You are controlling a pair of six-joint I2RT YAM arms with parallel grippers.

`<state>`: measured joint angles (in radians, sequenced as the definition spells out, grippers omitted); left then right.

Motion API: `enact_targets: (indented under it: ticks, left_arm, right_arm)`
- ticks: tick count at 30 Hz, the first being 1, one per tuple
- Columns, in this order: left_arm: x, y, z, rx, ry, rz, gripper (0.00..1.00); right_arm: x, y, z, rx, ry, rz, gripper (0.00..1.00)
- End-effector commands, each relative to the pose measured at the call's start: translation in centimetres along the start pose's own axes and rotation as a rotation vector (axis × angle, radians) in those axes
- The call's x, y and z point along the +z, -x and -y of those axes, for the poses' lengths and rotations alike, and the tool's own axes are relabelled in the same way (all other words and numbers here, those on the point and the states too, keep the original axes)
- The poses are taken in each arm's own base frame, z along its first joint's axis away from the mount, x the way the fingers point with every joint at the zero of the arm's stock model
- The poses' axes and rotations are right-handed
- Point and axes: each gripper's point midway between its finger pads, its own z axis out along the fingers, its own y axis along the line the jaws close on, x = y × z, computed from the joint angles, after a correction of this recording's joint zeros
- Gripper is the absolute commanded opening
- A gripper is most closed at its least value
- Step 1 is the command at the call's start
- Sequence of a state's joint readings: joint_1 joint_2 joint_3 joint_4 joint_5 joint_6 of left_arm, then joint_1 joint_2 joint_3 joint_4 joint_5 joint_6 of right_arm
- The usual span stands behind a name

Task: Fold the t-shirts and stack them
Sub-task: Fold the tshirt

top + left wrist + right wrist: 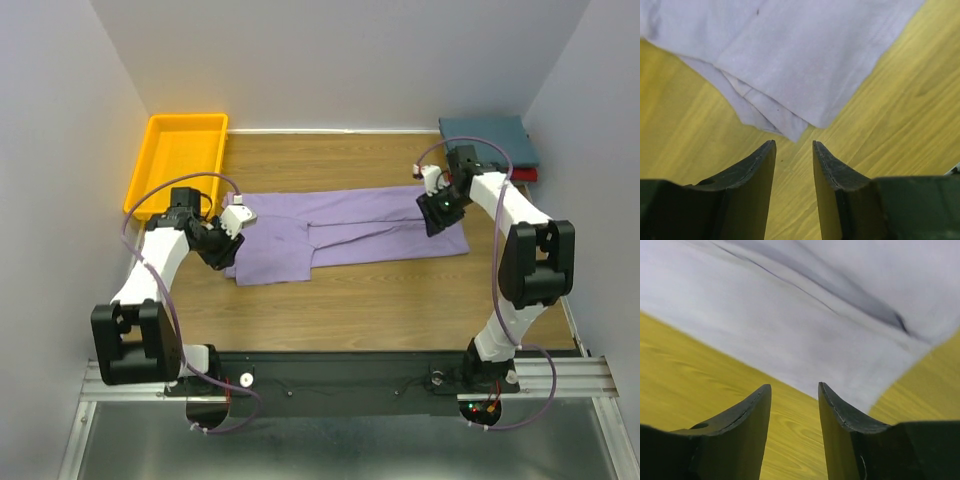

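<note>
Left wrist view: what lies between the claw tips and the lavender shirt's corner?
Only bare wooden tabletop, per the left wrist view; the open left claw sits short of the lavender cloth t-shirt.

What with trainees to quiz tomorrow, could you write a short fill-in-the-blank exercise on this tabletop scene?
1. The purple shirt lies on the wooden ____.
2. The yellow tray sits in the far ____ corner.
3. From beneath the folded teal shirt peeks a ____ one.
4. The left gripper and the right gripper both stand ____, holding nothing.
Missing words: table; left; red; open.
</note>
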<state>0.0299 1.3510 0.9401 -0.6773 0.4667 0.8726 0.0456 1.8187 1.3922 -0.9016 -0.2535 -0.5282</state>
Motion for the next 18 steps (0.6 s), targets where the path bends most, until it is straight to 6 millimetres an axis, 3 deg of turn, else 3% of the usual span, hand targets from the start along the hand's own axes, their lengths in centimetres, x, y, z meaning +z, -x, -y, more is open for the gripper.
enact_targets:
  ticks: [1,6,12,14,18]
  left_arm:
    - [-2.6,0.8,2.9,0.218,-0.092,0.063,0.47]
    - [-0.5,-2.6,5.4,0.403,-0.140,-0.021,0.48]
    - [1.8,-3.3,5.5,0.442,-0.112,0.019,0.48]
    - [2.3,-3.3,5.5,0.467,-0.110,0.041,0.48]
    - [2.6,-2.2,4.8,0.490,-0.060,0.094,0.49]
  right_arm:
    - [-3.2,5.3,-9.8,-0.116,0.205,0.157,0.48]
    - [0.5,6.8,-18.1,-0.167,0.367,0.089,0.39]
    - [3.6,8.5,-24.8,-0.075,0.511,0.138,0.40]
    - [4.4,9.1,-26.0,-0.059,0.518,0.173,0.41]
    - [6.2,10.2,-29.9,0.007,0.544,0.202,0.41]
